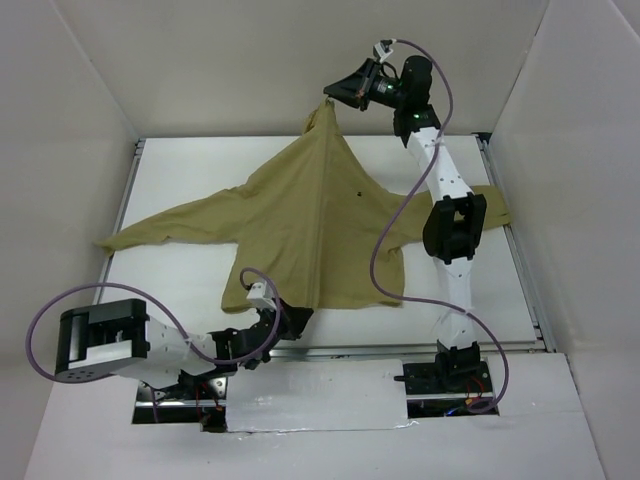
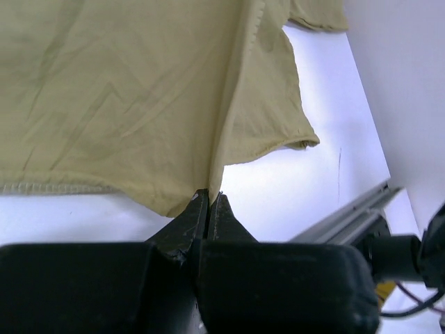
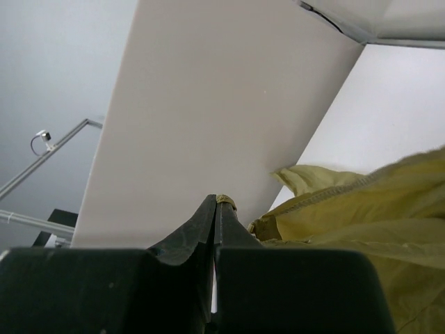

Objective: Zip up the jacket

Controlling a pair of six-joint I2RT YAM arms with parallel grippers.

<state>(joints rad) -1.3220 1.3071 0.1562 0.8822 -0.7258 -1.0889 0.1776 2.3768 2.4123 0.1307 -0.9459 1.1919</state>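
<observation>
The jacket lies spread on the white table, chest in the middle, its left sleeve stretched out toward the left wall. White panels close in the far side and both flanks, and a metal rail runs along the table's right edge.

The right arm crosses above the right sleeve and hides the middle of it. Its purple cable loops over the cloth on that side.

The left gripper sits at the near hem, jaws closed tight on the fabric edge where a fold runs up the middle. The right gripper is at the far end, pinched together on the jacket's top, which is drawn up into a point. Its wrist view shows only a scrap of khaki between the tips.

The zipper's teeth and slider cannot be made out in any view.
</observation>
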